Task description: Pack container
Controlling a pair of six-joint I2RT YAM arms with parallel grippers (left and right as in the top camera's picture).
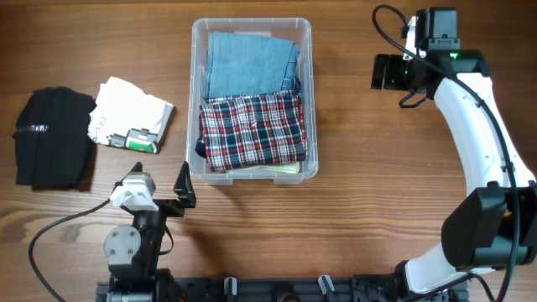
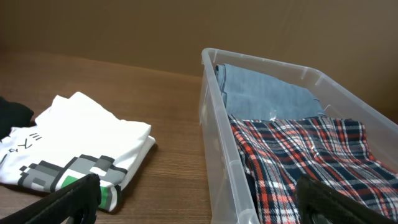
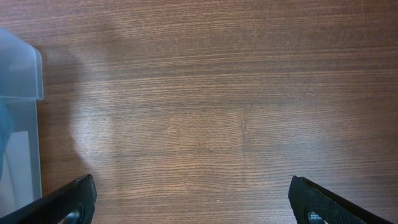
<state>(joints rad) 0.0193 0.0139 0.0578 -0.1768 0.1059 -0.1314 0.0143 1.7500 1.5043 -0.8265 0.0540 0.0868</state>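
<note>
The clear plastic container stands at the table's middle back. It holds folded blue jeans at the far end and a folded red and navy plaid shirt at the near end. A folded white T-shirt with a pixel print and a folded black garment lie to its left. My left gripper is open and empty near the container's front left corner. My right gripper is open and empty over bare wood right of the container.
The wooden table top runs around the container. A black cable trails from the left arm's base at the front edge. The right arm's white links reach along the right side.
</note>
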